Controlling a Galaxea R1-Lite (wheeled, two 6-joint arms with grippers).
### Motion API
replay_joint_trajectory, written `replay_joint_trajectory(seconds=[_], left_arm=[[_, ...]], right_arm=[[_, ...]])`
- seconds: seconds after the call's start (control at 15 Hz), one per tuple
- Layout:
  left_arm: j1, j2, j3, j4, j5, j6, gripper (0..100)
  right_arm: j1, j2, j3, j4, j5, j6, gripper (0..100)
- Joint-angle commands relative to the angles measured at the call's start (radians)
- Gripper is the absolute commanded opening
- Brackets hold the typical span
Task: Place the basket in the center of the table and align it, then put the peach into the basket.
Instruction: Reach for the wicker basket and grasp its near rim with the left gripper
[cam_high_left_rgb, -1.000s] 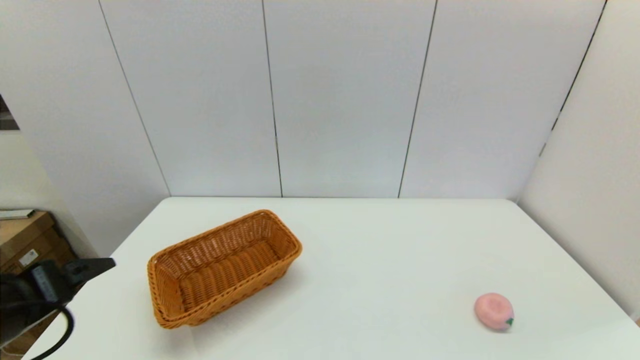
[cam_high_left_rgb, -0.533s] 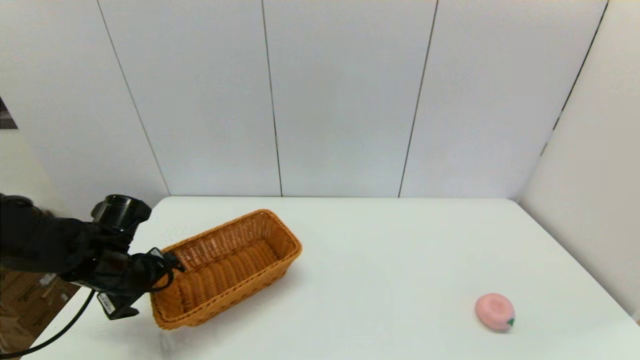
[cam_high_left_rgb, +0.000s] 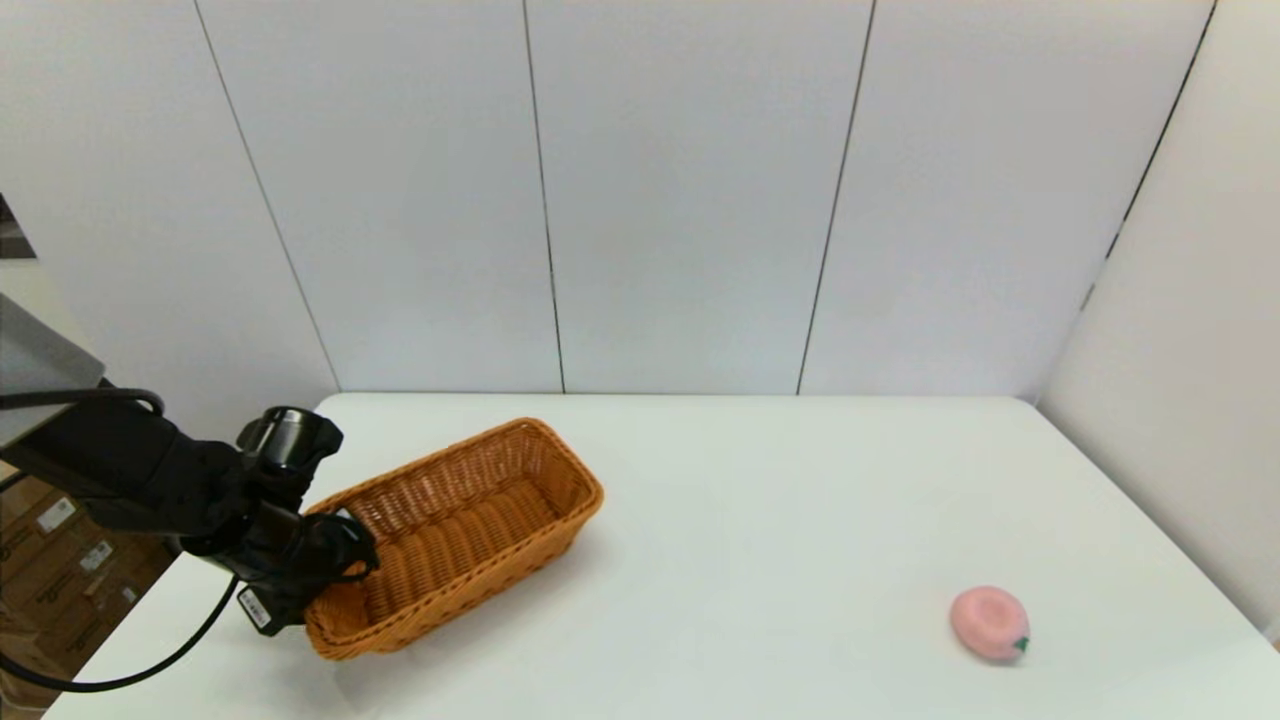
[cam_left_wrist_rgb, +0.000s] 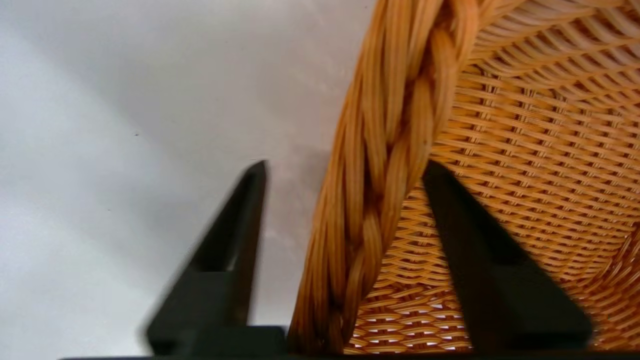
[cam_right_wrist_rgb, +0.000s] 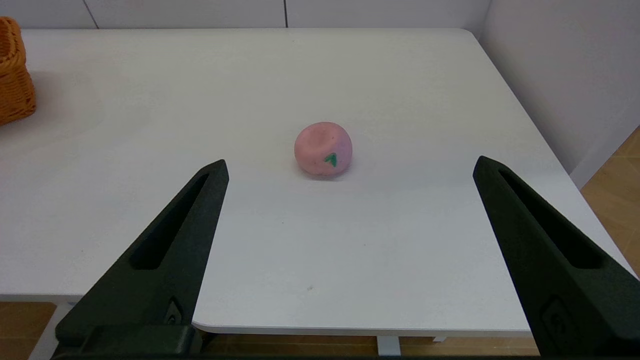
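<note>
Since half a second ago the left gripper (cam_high_left_rgb: 335, 560) has advanced to the basket's (cam_high_left_rgb: 450, 530) near-left end; basket and peach (cam_high_left_rgb: 989, 623) have not shifted. Left wrist view shows its fingers (cam_left_wrist_rgb: 235, 240) apart, straddling the braided rim (cam_left_wrist_rgb: 385, 165), one outside over the table (cam_left_wrist_rgb: 100, 125), one inside the weave. Whether either finger touches the rim cannot be told. Basket lies at an angle on the table's left half, well apart from the peach at the near right. Right gripper (cam_right_wrist_rgb: 350, 170) is held off the near edge, fingers wide apart, facing the peach (cam_right_wrist_rgb: 323, 148).
</note>
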Motion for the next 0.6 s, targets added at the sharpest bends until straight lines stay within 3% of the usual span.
replay_joint_trajectory(seconds=[0.07, 0.4, 0.6], left_arm=[[0.000, -0.008, 0.003, 0.001, -0.024, -0.006, 0], [-0.010, -0.039, 0.010, 0.001, -0.038, -0.004, 0], [-0.123, -0.236, -0.013, 0.004, -0.061, 0.007, 0]], right_arm=[[0.000, 0.000, 0.000, 0.001, 0.000, -0.001, 100], [0.000, 0.000, 0.000, 0.001, 0.000, 0.001, 100], [0.000, 0.000, 0.000, 0.001, 0.000, -0.001, 100]])
